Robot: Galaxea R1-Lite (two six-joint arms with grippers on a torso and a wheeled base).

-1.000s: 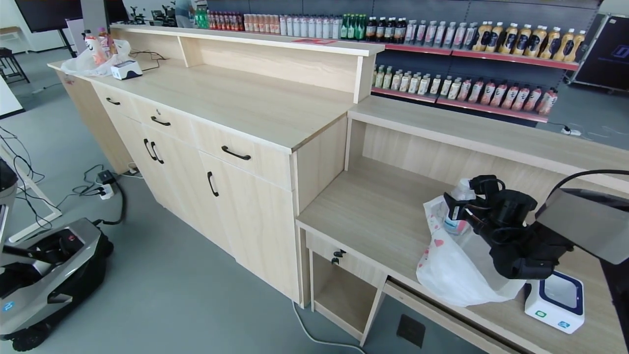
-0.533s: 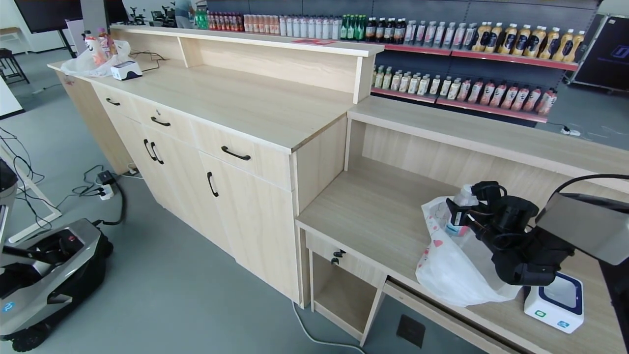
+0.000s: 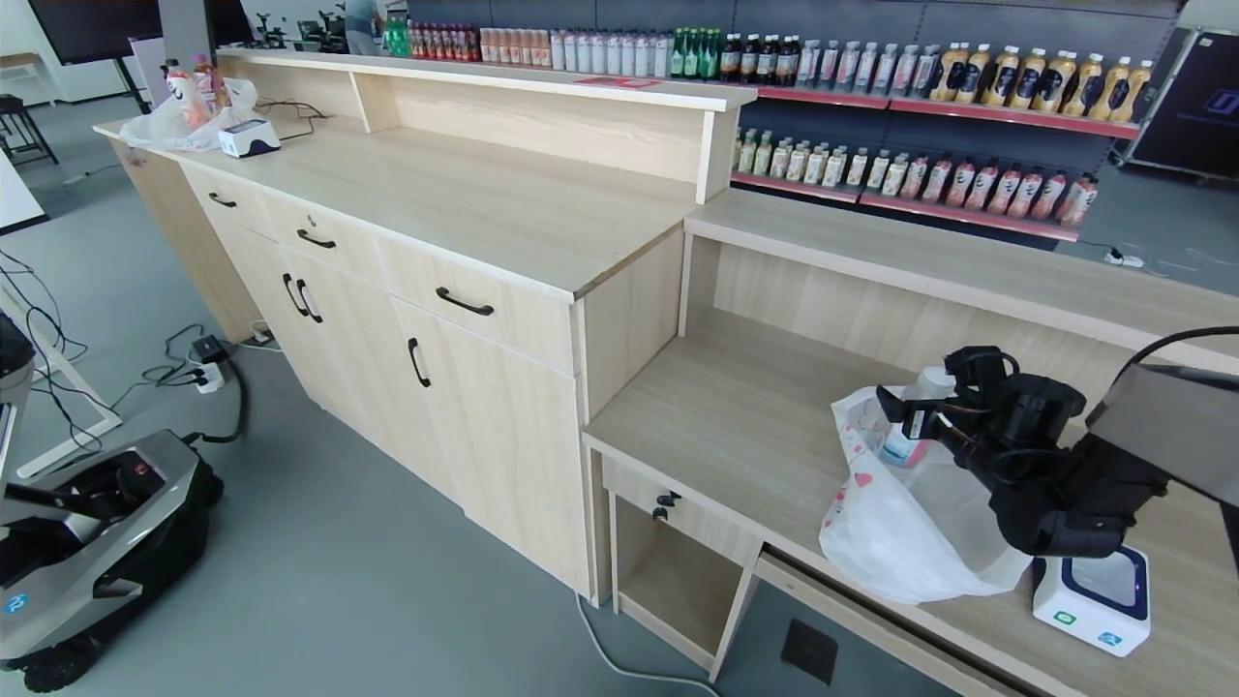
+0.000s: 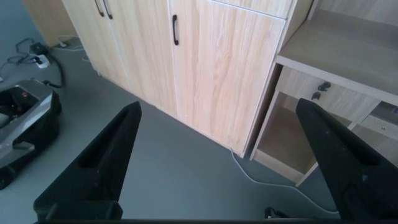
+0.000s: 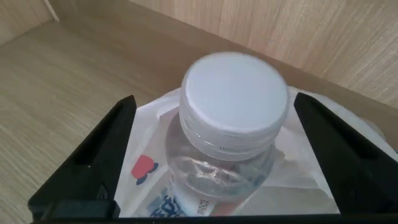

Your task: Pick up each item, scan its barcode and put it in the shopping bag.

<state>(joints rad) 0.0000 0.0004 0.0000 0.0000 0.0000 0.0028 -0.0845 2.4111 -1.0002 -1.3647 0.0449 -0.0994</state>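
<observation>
Right claw sits spread around bottle (in shopping bag); left claw apart.

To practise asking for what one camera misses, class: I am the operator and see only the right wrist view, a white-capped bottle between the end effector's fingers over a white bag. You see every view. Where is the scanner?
Observer: In the head view the scanner sits on the counter right beside the shopping bag, on the robot's right of it.
Operator: How deep is the bottle?
Observer: The bottle has its lower part inside the bag's mouth; the cap stands above the rim.
Operator: And the left arm?
Observer: The left end effector is open and holds nothing, above the floor before the cabinet doors.
</observation>
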